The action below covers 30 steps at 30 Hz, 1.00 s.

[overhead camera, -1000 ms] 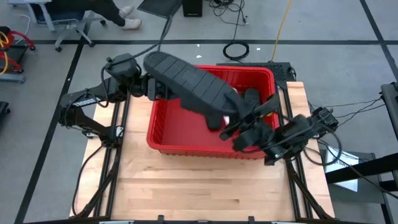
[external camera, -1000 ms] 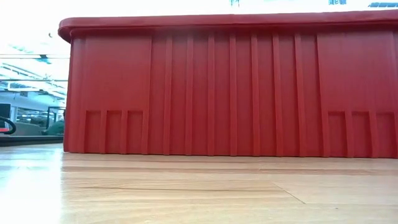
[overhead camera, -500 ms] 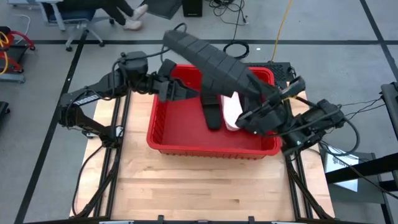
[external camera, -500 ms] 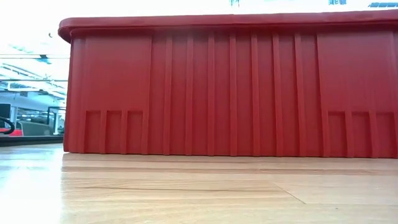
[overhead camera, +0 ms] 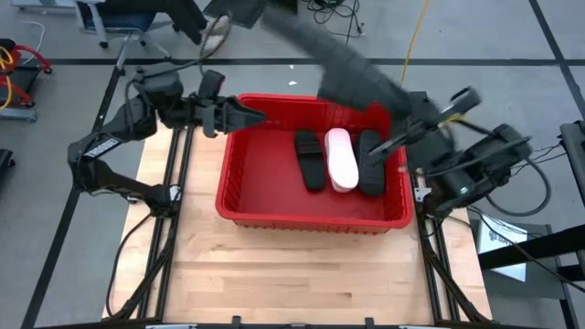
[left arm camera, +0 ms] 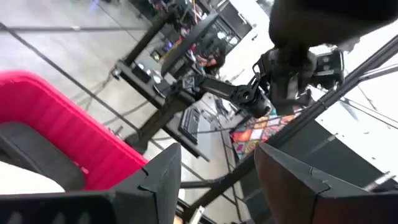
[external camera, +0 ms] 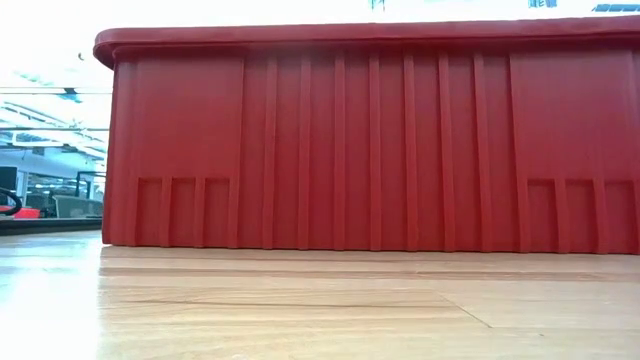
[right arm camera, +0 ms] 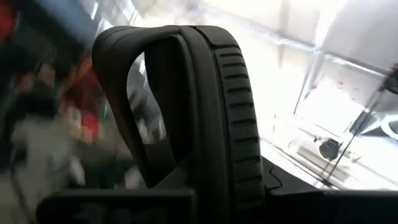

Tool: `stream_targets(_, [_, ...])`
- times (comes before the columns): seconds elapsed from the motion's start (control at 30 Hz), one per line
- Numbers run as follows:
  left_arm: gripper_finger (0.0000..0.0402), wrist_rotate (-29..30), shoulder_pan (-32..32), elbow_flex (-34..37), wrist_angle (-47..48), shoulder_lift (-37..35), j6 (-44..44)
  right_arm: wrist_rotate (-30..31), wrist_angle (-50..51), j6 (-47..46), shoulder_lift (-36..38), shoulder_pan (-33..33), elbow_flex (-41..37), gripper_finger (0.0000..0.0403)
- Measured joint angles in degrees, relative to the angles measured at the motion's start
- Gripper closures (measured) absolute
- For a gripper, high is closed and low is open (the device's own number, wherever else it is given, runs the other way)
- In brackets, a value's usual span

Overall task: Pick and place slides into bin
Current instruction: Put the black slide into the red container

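The red bin (overhead camera: 274,206) stands on the far half of the wooden table; its near wall fills the low view (external camera: 370,140). Inside lie a black slide (overhead camera: 310,161), a pale pink slide (overhead camera: 341,161) and another black slide (overhead camera: 370,163), side by side on the bin's floor. My right gripper (overhead camera: 405,131) is above the bin's far right corner, shut on a further black slide (overhead camera: 343,59) raised high toward the camera. My left gripper (overhead camera: 249,114) is open and empty over the bin's far left rim. My right gripper holds the black slide by one end (right arm camera: 208,183); the gripper's own body hides the place of contact. The slide stands out from the fingers, its broad strap (right arm camera: 121,93) to one side and its ribbed sole (right arm camera: 231,118) to the other. It is lifted clear above the bin.
Bare wooden table (overhead camera: 292,270) lies in front of the bin. The bin's red wall (left arm camera: 59,127) and a black slide (left arm camera: 31,149) show in the left wrist view. A person's legs and an office chair (overhead camera: 174,18) are on the floor beyond the far left.
My right gripper has risen and swung toward the table's far right corner, carrying the black slide up from across the bin. My left gripper has drawn back from over the bin toward the far left rim. The slides in the bin have come into view.
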<state>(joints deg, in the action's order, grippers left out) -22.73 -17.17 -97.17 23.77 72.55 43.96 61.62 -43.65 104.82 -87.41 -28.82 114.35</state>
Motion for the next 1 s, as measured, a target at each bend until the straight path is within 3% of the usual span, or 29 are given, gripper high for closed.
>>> stream_targets(0.23, [0.0204, 1.83, 0.22, 0.00, 1.37, -2.77, -1.01, -14.73, 0.40, -18.80, 0.10, 2.67, 7.60, 0.0365])
stream_targets(0.33, [0.0204, 1.83, 0.47, 0.00, 1.35, -3.71, -1.48, -18.63, 7.40, -31.46, 0.23, 4.83, 12.15, 0.0365])
stream_targets(0.47, [0.0204, 1.84, 0.46, 0.00, 1.33, -4.25, -1.50, -31.53, 21.45, -48.47, 0.93, 8.10, 18.93, 0.0365])
stream_targets(0.6, [0.0204, 1.83, 0.46, 0.02, 1.47, -4.50, -1.83, -36.17, 21.54, -55.33, 2.07, 12.27, 19.91, 0.0365])
stream_targets(0.8, [0.0204, 1.80, 0.46, 0.02, 1.81, -4.47, -1.83, -34.42, 28.90, -59.83, 2.95, 16.97, 20.67, 0.0365])
stream_targets(1.0, [0.0204, 1.80, 0.46, 0.02, 1.79, -4.47, -1.83, -16.59, 39.08, -56.34, 3.49, 20.44, 20.65, 0.0364])
